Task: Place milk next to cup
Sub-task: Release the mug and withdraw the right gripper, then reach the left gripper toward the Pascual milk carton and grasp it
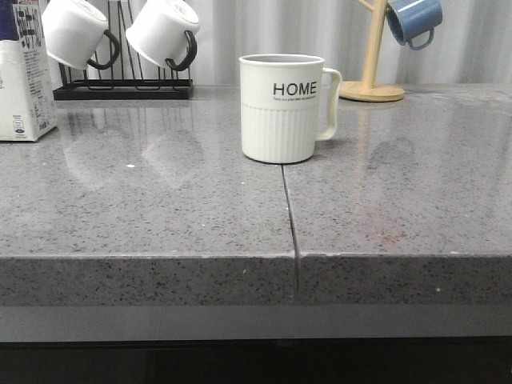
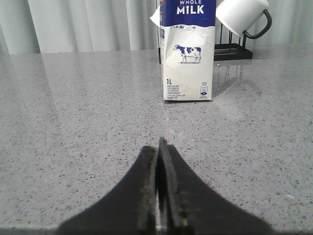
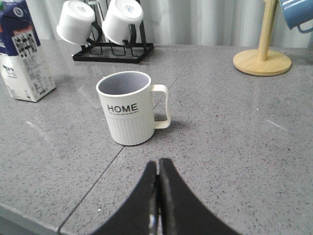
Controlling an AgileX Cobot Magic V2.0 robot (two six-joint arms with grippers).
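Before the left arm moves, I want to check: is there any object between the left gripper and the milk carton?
No, nothing visible. In the left wrist view, only bare countertop lies between the shut left gripper and the milk.

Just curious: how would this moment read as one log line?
milk: standing, untouched, far left | cup: centre, upright | left hand: shut, empty | right hand: shut, empty

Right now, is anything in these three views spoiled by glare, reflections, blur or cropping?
Front view: the glossy counter mirrors the white mugs hanging on the rack, and the milk is cropped at the left edge. Left wrist view: the milk is sharp but its top is cut off; the shut left gripper is a dark shape. Right wrist view: the cup is crisp, with faint glare streaks on the counter.
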